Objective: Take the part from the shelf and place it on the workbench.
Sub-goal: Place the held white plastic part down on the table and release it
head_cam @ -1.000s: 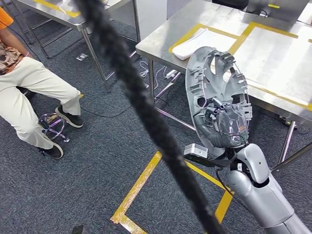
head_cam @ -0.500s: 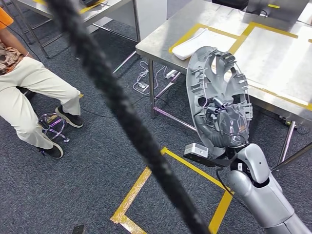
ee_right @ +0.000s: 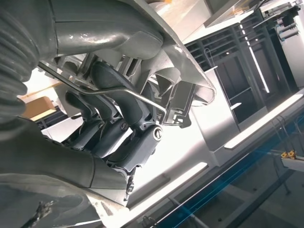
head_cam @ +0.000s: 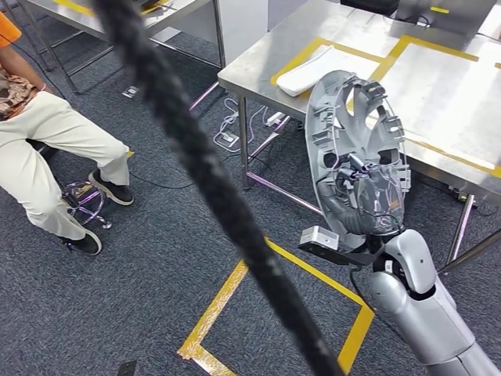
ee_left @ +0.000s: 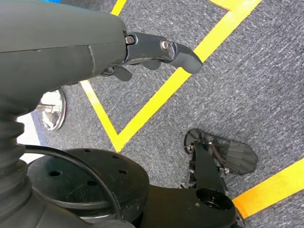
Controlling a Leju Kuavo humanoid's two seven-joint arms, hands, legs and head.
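One right hand (head_cam: 371,200) carries the round grey ribbed plastic part (head_cam: 355,149) upright, fingers (ee_right: 118,130) clamped through its openings, just before the steel surface (head_cam: 413,86), probably for clearance; left hand (ee_left: 157,50) hangs empty, fingers apart.

Head cam sits high, looks fwd and down over carpet w/ yellow floor tape (head_cam: 221,301) and the steel workbench (head_cam: 378,86) just beyond the right hand (head_cam: 372,200); a blurred black cable (head_cam: 200,168) hangs v. close to the lens. Left wrist cam, close behind the left hand (ee_left: 157,50), faces the floor; it shares the tape (ee_left: 168,88) and carpet w/ head view. Right wrist cam, v. near the right hand (ee_right: 118,133), prob. tilts upward. Shared w/ head view: the held part (head_cam: 355,149).
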